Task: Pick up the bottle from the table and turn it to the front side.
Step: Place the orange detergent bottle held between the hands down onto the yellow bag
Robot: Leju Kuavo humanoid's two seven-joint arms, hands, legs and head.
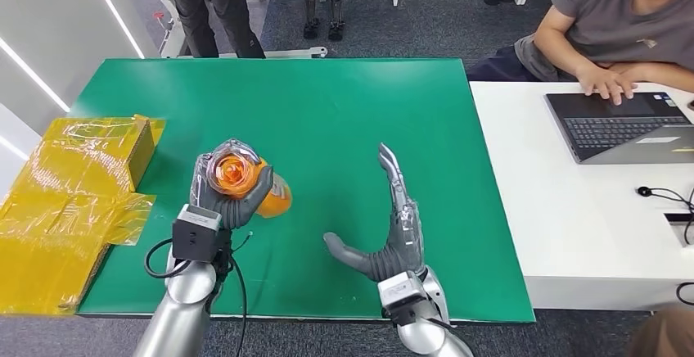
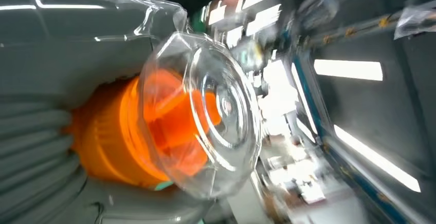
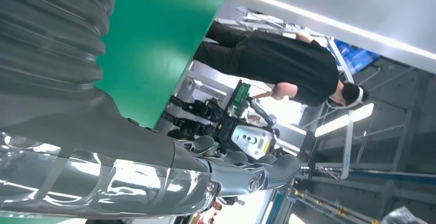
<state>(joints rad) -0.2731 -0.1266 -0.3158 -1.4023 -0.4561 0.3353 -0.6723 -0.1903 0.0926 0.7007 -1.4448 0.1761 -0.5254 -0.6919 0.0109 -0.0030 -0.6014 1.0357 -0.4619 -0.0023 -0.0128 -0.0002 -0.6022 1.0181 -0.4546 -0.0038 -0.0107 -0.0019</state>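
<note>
We have the bottle [image 1: 245,181] gripped in our left hand [image 1: 219,197] above the green table [image 1: 344,111], long axis tipped, clear end toward camera. Right hand [image 1: 391,238] spread, empty, beside it.

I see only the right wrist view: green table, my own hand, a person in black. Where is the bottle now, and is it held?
Observer: The left hand grips the orange bottle above the green table, in the head view.
Operator: How does the bottle lie?
Observer: It is tilted, with its clear-capped end toward the head camera and its body pointing away to the right.
Operator: And my right hand, is it near the bottle?
Observer: The right hand is apart from it, to the bottle's right, fingers spread and holding nothing.
Operator: Anything else on the left?
Observer: A yellow-wrapped box sits at the table's left edge.
</note>
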